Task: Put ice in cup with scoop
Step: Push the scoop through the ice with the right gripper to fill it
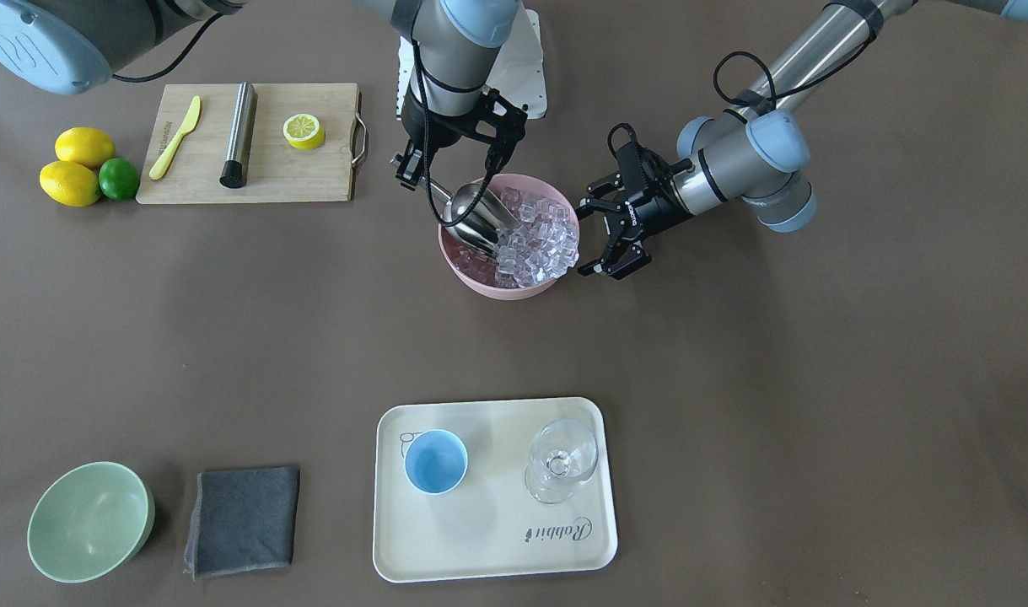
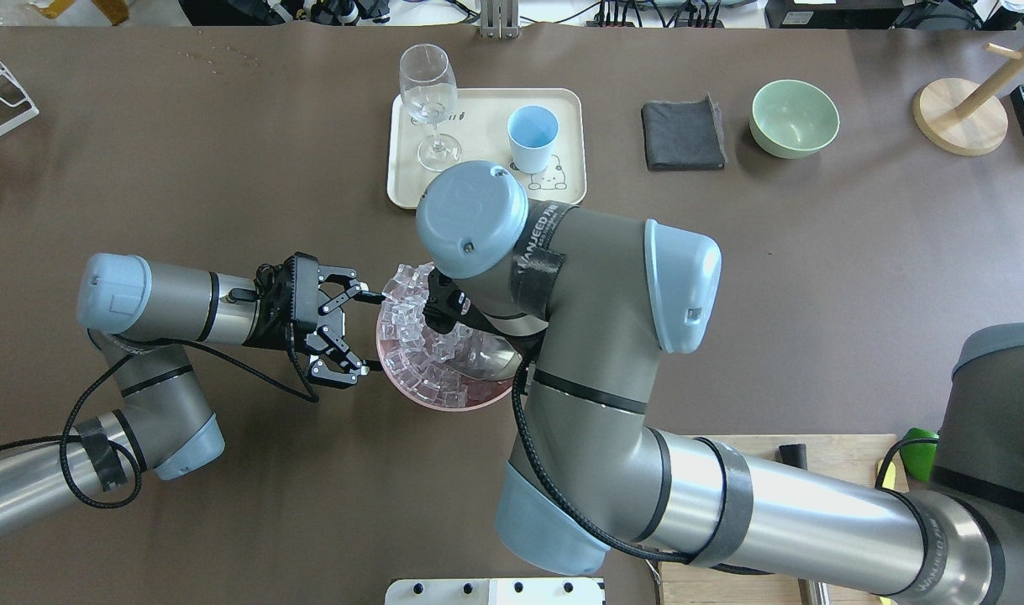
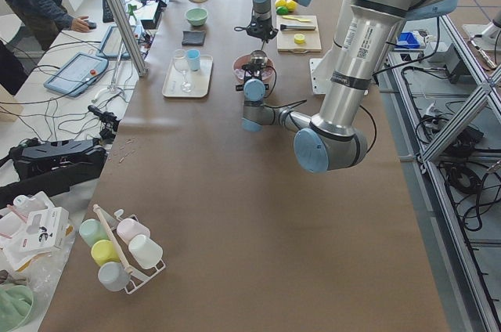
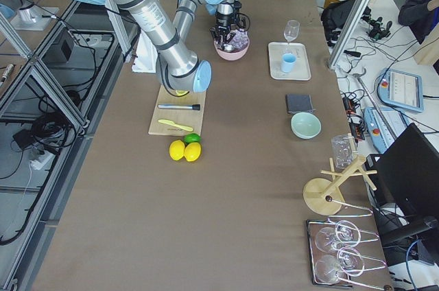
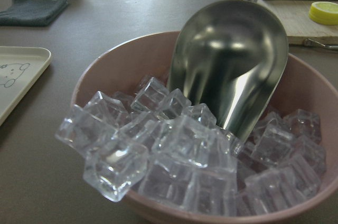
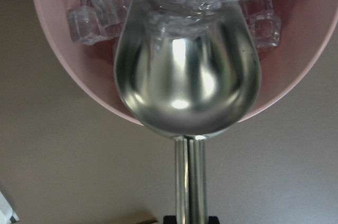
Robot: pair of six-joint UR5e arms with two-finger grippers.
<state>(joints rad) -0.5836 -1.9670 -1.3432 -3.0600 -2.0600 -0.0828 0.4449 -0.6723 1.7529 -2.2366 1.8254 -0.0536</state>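
Scoop [image 5: 232, 60] is held by the right pincer [image 6: 187, 220], which is closed on the end of its thin rod handle. The long axis of the scoop goes from this pincer forward and down, and the mouth is pushed into the ice [image 5: 174, 150] directly ahead of the pincer. The ice is a heap of clear cubes that fills the pink bowl [image 5: 105, 60] to the rim and a little over it. Whether any cubes sit inside the trough I cannot tell, though mostly its shiny inside shows.

Across the bowl from the right pincer is the left pincer [image 2: 362, 334]. Its fingers are spread apart and hold nothing. They point at the bowl wall, very near it, and I cannot tell if one fingertip touches the rim.

The cup [image 1: 436, 460] is well apart from both pincers, beyond the bowl and farther out from the robot. It stands upright on a cream tray [image 1: 497, 539], beside a clear stemmed glass [image 1: 562, 459]. The cup is empty, and I see no ice in the glass.

I judge that the step in hand is loading the scoop. The next move calls for a lift with the mouth kept up, then a long carry forward to the cup. The right arm has the tool, so the carry is for it.
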